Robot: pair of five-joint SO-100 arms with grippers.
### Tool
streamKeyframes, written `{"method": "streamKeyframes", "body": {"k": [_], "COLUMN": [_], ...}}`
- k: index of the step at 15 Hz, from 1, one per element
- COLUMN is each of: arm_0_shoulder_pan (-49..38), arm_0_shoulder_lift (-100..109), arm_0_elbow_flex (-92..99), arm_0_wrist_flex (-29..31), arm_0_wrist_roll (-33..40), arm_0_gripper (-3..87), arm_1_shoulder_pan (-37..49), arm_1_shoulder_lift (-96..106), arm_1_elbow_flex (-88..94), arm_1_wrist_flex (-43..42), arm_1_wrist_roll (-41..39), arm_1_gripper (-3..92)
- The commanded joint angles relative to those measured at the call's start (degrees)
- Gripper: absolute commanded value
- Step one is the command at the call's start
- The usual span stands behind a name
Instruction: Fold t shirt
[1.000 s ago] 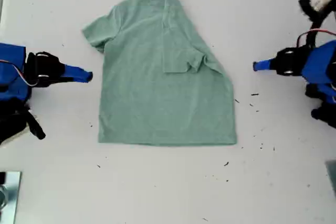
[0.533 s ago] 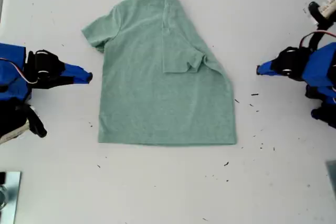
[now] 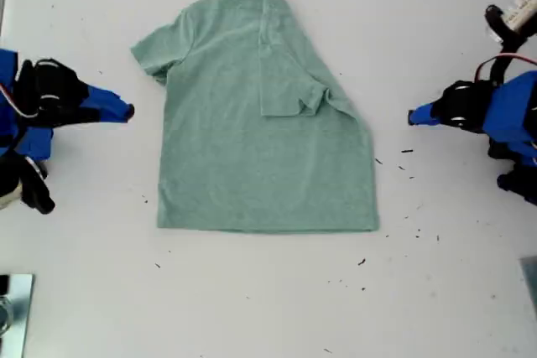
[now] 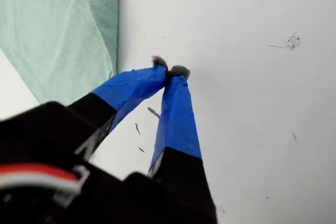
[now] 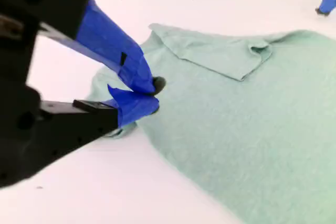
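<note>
The t shirt (image 3: 252, 148) lies flat on the white table, pale green, collar toward the exterior view's top. One sleeve and side are folded in over the chest (image 3: 289, 94); the other sleeve (image 3: 155, 49) sticks out on the exterior view's left. My first gripper (image 3: 411, 116) (image 4: 170, 71) is shut and holds nothing, over bare table off the exterior view's right of the t shirt (image 4: 52, 35). My second gripper (image 3: 128, 111) (image 5: 155, 97) is shut and holds nothing, hovering beside the spread sleeve of the t shirt (image 5: 252, 129).
Dark specks (image 3: 407, 153) dot the table near the first arm. A metal object (image 3: 13, 308) sits at the exterior view's bottom left corner. Part of the first arm, with a cable (image 3: 512, 14), shows at its upper right edge.
My second gripper has drawn back from the shirt toward the exterior view's left edge. My first gripper has shifted slightly toward the right edge. The shirt has not moved.
</note>
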Motion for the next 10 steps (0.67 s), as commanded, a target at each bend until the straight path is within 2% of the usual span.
{"method": "streamKeyframes", "body": {"k": [1,3,4,5,6,8,10], "arm_0_shoulder_pan": [-6.5,-17.8,-22.9,-25.3,-25.8,-26.5,-28.2], "arm_0_shoulder_lift": [-26.8,-39.6,-42.5,-43.9,-44.5,-45.9,-45.4], "arm_0_elbow_flex": [-34.7,-47.5,-48.0,-48.6,-49.5,-48.4,-42.6], "arm_0_wrist_flex": [11.0,20.4,20.4,20.5,20.5,20.7,18.2], "arm_0_wrist_roll": [8.7,19.3,24.8,26.5,27.1,27.4,26.5], "arm_0_gripper": [-0.1,-0.1,-0.1,19.8,30.2,34.0,34.7], "arm_1_shoulder_pan": [-0.8,-1.8,-2.5,-3.0,-3.5,-3.9,-3.6], "arm_1_shoulder_lift": [0.1,0.1,0.1,0.1,0.1,0.1,0.1], "arm_1_elbow_flex": [2.7,2.8,2.9,2.9,2.9,2.9,2.9], "arm_1_wrist_flex": [-0.3,-0.4,-0.6,-0.6,-0.6,-0.6,-0.6], "arm_1_wrist_roll": [0.7,0.7,0.9,1.1,1.2,1.2,0.5], "arm_1_gripper": [2.2,2.2,2.2,2.2,2.2,2.1,2.1]}}
